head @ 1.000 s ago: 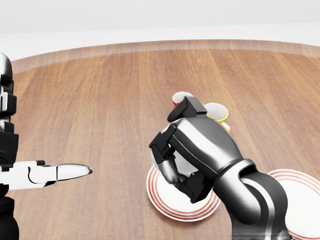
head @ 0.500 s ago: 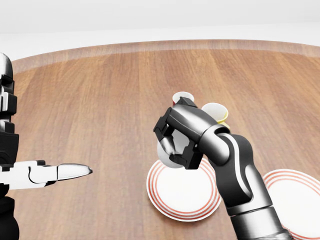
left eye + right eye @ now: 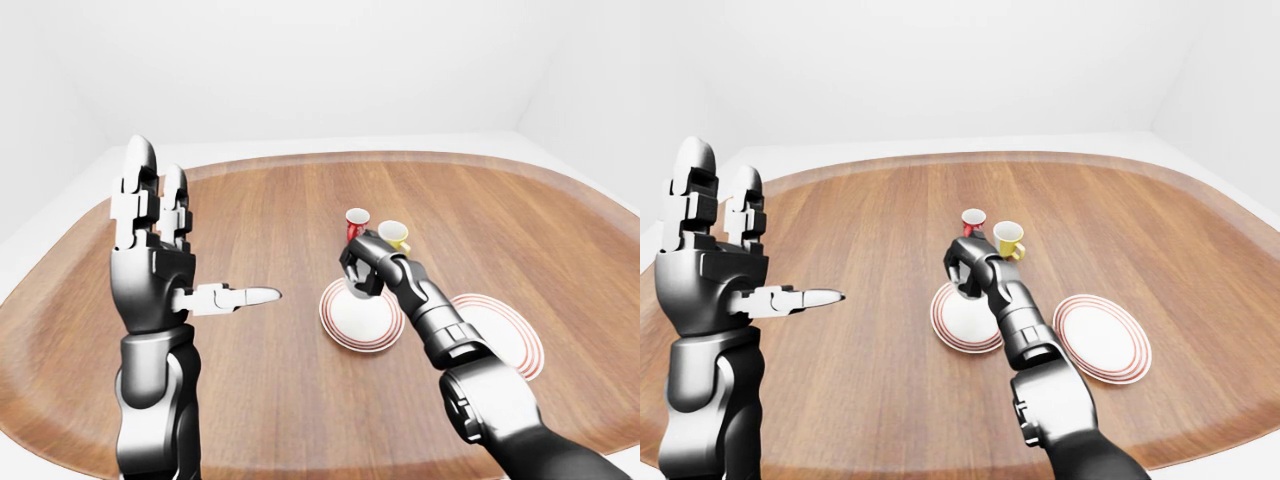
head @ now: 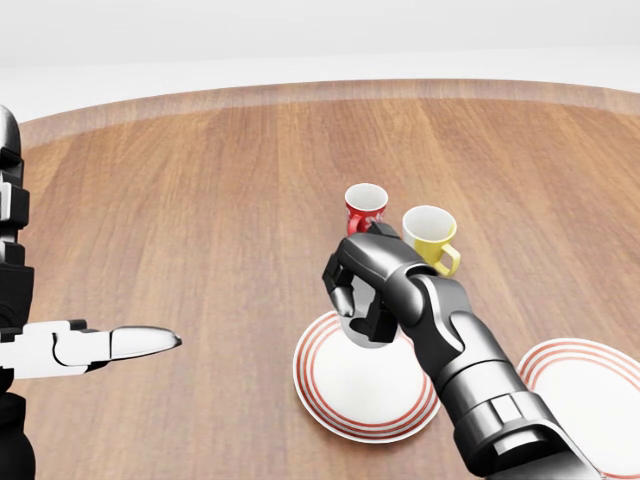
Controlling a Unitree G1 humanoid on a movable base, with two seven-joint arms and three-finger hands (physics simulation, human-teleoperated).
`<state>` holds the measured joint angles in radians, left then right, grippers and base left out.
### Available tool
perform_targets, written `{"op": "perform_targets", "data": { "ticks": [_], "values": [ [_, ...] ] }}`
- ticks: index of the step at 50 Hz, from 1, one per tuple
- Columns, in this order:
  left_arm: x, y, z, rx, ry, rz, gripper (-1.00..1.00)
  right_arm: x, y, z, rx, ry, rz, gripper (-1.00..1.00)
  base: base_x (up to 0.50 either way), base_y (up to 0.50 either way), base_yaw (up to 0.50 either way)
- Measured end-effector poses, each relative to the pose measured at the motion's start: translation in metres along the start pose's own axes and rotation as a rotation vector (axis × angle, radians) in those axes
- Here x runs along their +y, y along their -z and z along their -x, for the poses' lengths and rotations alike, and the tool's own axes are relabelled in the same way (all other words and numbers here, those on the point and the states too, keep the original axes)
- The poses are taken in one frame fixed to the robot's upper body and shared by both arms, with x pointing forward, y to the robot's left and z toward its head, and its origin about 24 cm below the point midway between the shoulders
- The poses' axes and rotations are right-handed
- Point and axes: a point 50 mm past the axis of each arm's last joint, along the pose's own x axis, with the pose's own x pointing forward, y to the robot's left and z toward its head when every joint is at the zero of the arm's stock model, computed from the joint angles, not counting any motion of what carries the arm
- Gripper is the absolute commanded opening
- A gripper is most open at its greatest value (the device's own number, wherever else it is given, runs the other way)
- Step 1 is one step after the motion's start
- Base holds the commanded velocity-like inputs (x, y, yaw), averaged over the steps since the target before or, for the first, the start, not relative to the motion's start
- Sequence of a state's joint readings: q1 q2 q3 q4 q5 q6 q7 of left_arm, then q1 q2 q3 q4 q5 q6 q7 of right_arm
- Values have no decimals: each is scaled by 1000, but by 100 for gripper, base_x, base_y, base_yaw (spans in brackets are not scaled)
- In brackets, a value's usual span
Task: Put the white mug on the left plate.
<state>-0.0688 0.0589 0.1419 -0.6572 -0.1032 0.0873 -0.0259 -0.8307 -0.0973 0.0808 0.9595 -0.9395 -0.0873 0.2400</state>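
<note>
While gripping the white mug (image 4: 352, 318), right hand (image 4: 362, 290) hangs over left plate (image 4: 330, 395) | left hand (image 3: 150, 250) raised, fingers spread, holding nothing.

Right hand (image 4: 362, 292) reaches out on an extended arm from lower right of head view, fingers curled closed, palm turned left. Left hand (image 3: 152, 262) is raised upright, fingers straight and spread, thumb (image 3: 232, 297) pointing sideways.

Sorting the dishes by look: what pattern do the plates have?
White with red concentric rings near the rim; the left plate shows it best in the head view.
</note>
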Motion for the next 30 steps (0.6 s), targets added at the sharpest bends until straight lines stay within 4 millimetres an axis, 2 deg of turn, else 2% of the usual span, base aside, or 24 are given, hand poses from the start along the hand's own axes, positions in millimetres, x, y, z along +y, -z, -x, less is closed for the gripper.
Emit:
{"op": "perform_targets", "data": {
  "ticks": [9, 30],
  "values": [
    [0, 0, 0, -1, -1, 0, 97, 11, 8, -3, 53, -27, 18, -100, 0, 0, 0],
    [0, 0, 0, 2, -1, 0, 97, 18, 12, -5, 78, -51, 26, -100, 0, 0, 0]
  ]
}}
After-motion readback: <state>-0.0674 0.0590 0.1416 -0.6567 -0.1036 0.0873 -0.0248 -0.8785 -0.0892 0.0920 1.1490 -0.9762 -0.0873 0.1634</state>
